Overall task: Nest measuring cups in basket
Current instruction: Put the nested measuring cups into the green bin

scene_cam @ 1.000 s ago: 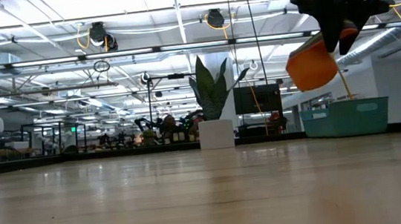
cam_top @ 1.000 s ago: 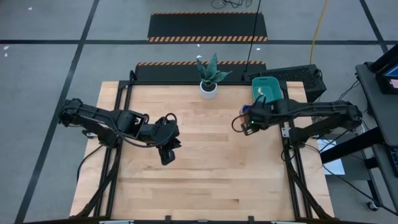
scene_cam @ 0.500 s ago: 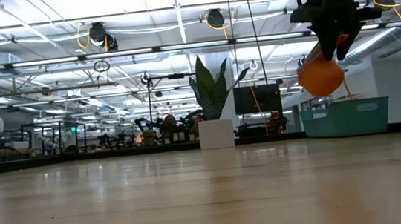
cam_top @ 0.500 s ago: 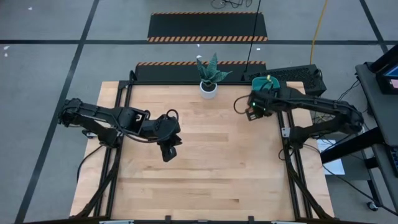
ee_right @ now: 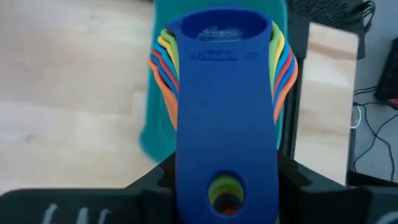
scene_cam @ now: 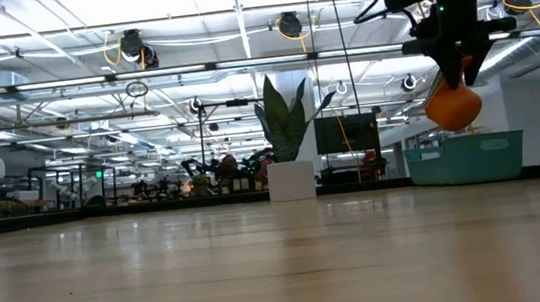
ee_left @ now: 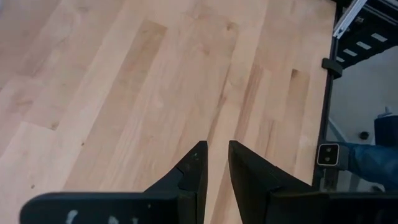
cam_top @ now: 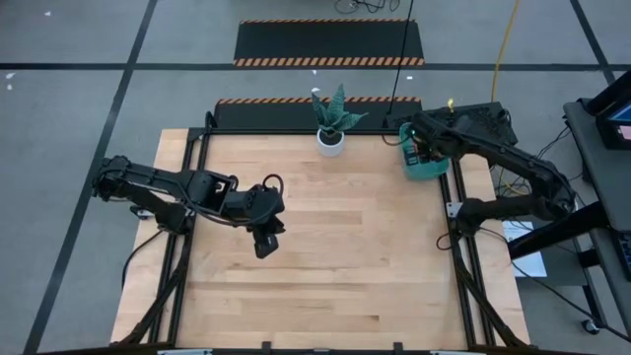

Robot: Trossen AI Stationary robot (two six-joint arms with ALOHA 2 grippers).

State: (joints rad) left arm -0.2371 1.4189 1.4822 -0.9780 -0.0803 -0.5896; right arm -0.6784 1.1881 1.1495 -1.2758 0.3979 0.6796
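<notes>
The measuring cups are nested in one stack, a dark blue one on top with yellow, orange, red and light blue rims fanning out beneath. In the low view the orange bowl hangs under my right gripper. That gripper is shut on the stack above the teal basket, which stands at the table's far right corner. My left gripper hovers over bare wood left of the table's middle, its fingers a narrow gap apart and holding nothing. My right gripper pinches the stacked handles of the measuring cups between its two fingers, near the handles' holed free end. The handles run along the fingers and the bowls point away from the wrist. The stack is lifted clear, above the basket.
A white pot with a green plant stands at the middle of the far edge, left of the basket. Bare wooden tabletop lies between the arms. A dark keyboard-like unit sits beyond the far right corner.
My right gripper has carried the nested cups toward the table's far right corner, from beside the basket to above it, staying shut on them. In the low view the orange bowl has shrunk and drifted right toward the basket. My left arm has barely moved.
</notes>
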